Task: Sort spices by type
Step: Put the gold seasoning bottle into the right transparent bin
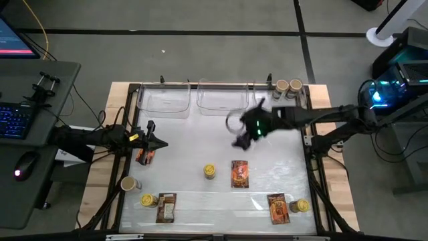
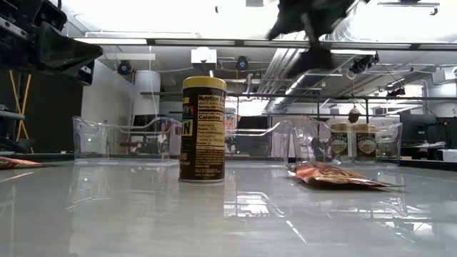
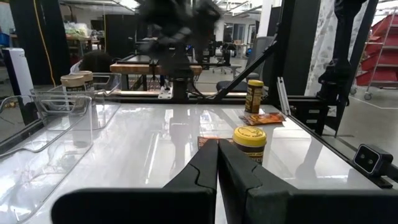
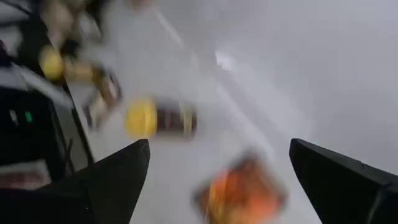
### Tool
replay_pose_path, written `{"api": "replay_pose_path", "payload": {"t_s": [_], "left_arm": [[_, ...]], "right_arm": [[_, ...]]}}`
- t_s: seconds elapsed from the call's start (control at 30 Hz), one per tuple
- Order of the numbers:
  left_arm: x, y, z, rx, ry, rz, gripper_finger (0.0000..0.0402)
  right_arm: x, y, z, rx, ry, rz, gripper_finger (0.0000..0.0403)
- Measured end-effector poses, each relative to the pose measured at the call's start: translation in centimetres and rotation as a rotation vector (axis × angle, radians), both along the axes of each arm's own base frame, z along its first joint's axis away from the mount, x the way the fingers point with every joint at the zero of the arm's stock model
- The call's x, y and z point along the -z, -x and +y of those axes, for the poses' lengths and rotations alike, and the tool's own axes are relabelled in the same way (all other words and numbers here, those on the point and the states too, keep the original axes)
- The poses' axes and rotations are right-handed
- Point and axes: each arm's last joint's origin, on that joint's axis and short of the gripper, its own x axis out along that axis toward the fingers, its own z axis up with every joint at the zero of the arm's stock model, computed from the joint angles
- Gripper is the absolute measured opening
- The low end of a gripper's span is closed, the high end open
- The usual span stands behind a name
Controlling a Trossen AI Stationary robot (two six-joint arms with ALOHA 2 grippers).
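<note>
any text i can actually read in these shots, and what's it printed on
"Nutrition" on the back label of the yellow-lidded jar standing mid-table in the low view.
"Calories" on the same label, lower down.
A large "N" at that label's left edge, the rest turned out of sight.
Smaller lines on that label: too small to read.
Labels on the two tan-lidded jars in the clear bin: too small to read.
Print on the packet: unreadable.

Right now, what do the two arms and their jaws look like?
Both arms are dark, slim and jointed. The left gripper has black wedge-shaped jaws and a yellow patch nearby on the wrist. The right gripper is black too, with a green light glowing on its wrist.
</note>
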Motion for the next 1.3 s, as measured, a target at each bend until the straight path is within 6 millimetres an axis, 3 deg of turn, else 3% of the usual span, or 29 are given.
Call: {"api": "replay_pose_path", "payload": {"t_s": [0.17,0.27,0.37,0.67,1.0,1.2,1.3], "left_arm": [[0.0,0.0,0.0,0.000,0.000,0.000,0.0001],[0.0,0.0,0.0,0.000,0.000,0.000,0.0001],[0.0,0.0,0.0,0.000,0.000,0.000,0.0001],[0.0,0.0,0.0,0.000,0.000,0.000,0.0001],[-0.3,0.0,0.1,-0.026,0.012,-0.035,0.0001],[-3.7,0.6,1.0,-0.244,0.470,-0.407,0.0001],[-5.4,1.1,1.3,-0.272,0.571,-0.586,0.0001]], "right_arm": [[1.0,2.0,5.5,0.075,-0.138,0.231,0.0382],[0.9,2.2,7.6,0.193,-0.138,0.188,0.0382],[0.6,1.8,8.5,0.308,-0.122,0.088,0.0382],[0.1,0.8,7.1,0.352,-0.018,-0.035,0.0382],[0.2,0.4,5.2,0.082,0.056,0.014,0.0382],[0.8,1.3,5.1,-0.056,0.150,0.111,0.0382],[1.1,1.6,5.0,-0.093,0.211,0.151,0.0382]]}}
